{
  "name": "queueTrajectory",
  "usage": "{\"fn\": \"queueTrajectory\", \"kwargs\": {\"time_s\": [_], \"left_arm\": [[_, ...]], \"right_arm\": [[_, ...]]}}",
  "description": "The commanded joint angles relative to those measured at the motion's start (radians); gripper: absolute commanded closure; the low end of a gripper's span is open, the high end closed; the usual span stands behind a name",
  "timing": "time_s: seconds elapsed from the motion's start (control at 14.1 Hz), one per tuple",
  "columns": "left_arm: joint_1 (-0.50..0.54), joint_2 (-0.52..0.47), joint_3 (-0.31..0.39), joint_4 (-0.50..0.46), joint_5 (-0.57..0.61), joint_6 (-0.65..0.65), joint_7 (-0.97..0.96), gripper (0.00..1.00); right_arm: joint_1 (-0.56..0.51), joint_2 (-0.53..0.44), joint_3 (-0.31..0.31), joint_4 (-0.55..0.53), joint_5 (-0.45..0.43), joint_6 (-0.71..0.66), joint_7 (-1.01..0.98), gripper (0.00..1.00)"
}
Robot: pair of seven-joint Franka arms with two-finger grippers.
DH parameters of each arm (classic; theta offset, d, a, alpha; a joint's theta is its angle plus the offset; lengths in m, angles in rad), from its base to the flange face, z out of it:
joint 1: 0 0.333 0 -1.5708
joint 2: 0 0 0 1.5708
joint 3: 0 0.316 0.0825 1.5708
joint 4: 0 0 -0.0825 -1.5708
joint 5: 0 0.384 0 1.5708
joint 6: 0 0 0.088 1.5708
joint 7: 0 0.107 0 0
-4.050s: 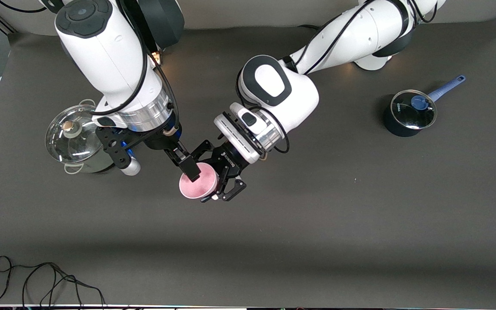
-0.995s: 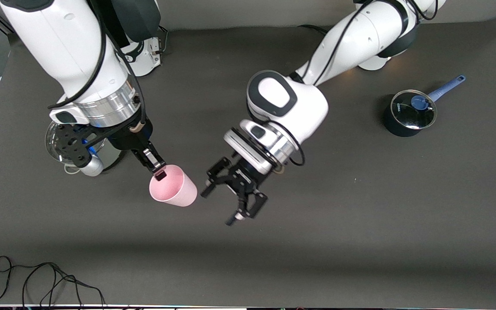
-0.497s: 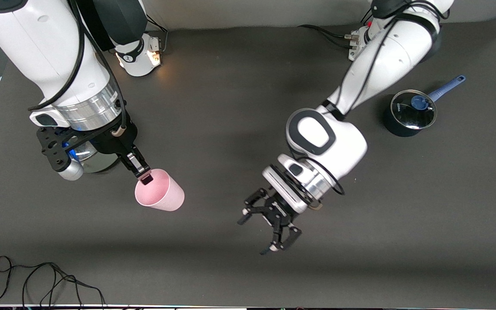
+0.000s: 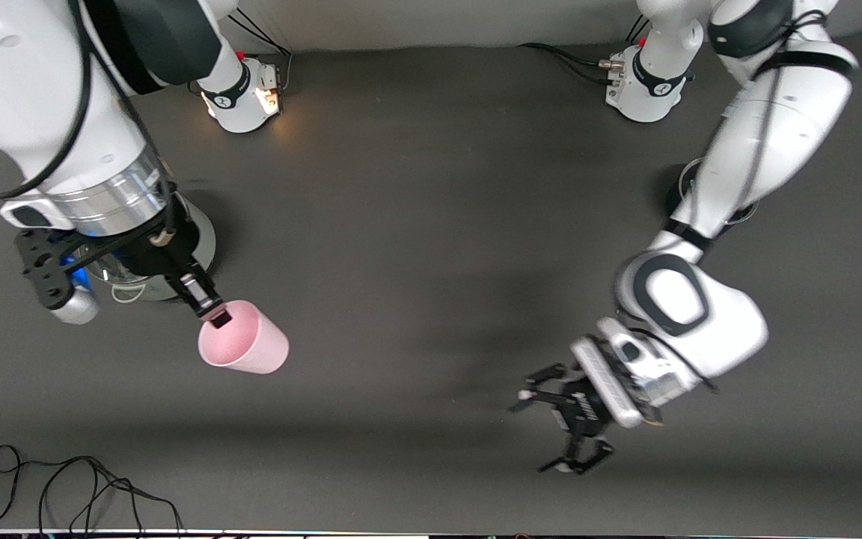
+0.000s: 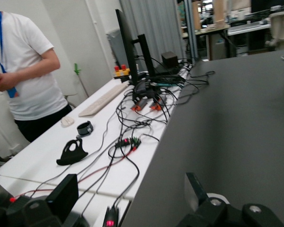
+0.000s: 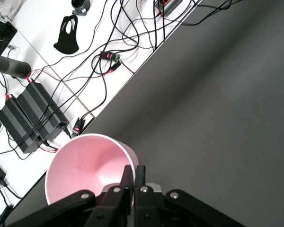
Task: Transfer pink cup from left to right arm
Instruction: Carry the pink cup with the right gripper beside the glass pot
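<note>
While seen from the high front camera, nearest first:

Cable (image 4: 79, 486): thin black loops on the mat's nearest edge, toward the right arm's end.

Table (image 4: 416, 247): covered by a dark grey matte mat, flat and smooth, with soft shadows under both arms.

Left gripper (image 4: 562, 428): black open-frame linkage fingers, spread wide and empty, over bare mat near the front edge, toward the left arm's end; well apart from the cup.

Left arm (image 4: 689, 314): glossy white shells, black-rimmed oval joint cap, reaching down from its base (image 4: 648, 82) at the top of the front view.

Pink cup (image 4: 244, 346): small tapered pale-pink tumbler, smooth plastic, no handle; held tilted in the air over the mat toward the right arm's end, mouth turned toward the front camera.

Right gripper (image 4: 215, 313): long flat black fingers pinched tight on the cup's rim, one finger inside the wall and one outside, as the right wrist view (image 6: 134, 177) confirms.

Right arm (image 4: 64, 142): white shell, shiny ribbed silver wrist cylinder, black perforated bracket.

Steel pot (image 4: 139, 266): round, with a glass lid, mostly hidden under the right wrist.

Dark saucepan (image 4: 682, 193): only a sliver visible past the left forearm.

Room, left wrist view: white side bench (image 5: 85, 156) along the mat's edge, strewn with tangled cables, a keyboard (image 5: 104, 99), a monitor stand; person in a white T-shirt (image 5: 26, 71) standing beside it.

Room, right wrist view: black power bricks (image 6: 33, 116) and wiring on white bench.
</note>
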Motion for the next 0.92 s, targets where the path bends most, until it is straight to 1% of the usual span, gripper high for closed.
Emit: {"fn": "queueTrajectory", "kwargs": {"time_s": [0.0,0.07,0.14,0.21,0.28,0.36,0.43,0.57,0.71,0.85], "left_arm": [[0.140,-0.050,0.008,-0.106,0.115,-0.150,-0.019,0.00],[0.180,-0.050,0.013,-0.108,0.162,-0.224,-0.027,0.00],[0.214,-0.052,0.035,-0.106,0.227,-0.294,-0.061,0.00],[0.239,-0.061,0.054,-0.100,0.309,-0.360,-0.108,0.00],[0.268,-0.076,0.060,-0.100,0.389,-0.420,-0.162,0.00],[0.300,-0.096,0.062,-0.099,0.470,-0.477,-0.226,0.00],[0.326,-0.115,0.062,-0.096,0.547,-0.532,-0.299,0.00],[0.354,-0.168,0.062,-0.073,0.699,-0.652,-0.444,0.00],[0.359,-0.220,0.068,-0.054,0.869,-0.736,-0.524,0.00],[0.371,-0.279,0.083,-0.059,0.974,-0.793,-0.571,0.00]], "right_arm": [[-0.038,-0.015,0.010,-0.007,-0.010,-0.016,-0.036,1.00],[-0.069,-0.016,0.011,-0.012,-0.001,-0.041,-0.094,1.00],[-0.089,-0.024,0.010,-0.016,0.013,-0.074,-0.189,1.00],[-0.121,-0.029,0.002,-0.016,0.042,-0.097,-0.275,1.00],[-0.179,-0.035,0.002,-0.016,0.065,-0.135,-0.354,1.00],[-0.218,-0.036,0.004,-0.016,0.072,-0.170,-0.481,1.00],[-0.235,-0.039,-0.003,-0.018,0.070,-0.204,-0.618,1.00],[-0.310,-0.044,-0.001,-0.019,0.072,-0.230,-0.824,1.00],[-0.351,-0.044,-0.001,-0.025,0.062,-0.230,-0.964,1.00],[-0.393,-0.045,-0.001,-0.056,0.059,-0.230,-1.117,1.00]]}}
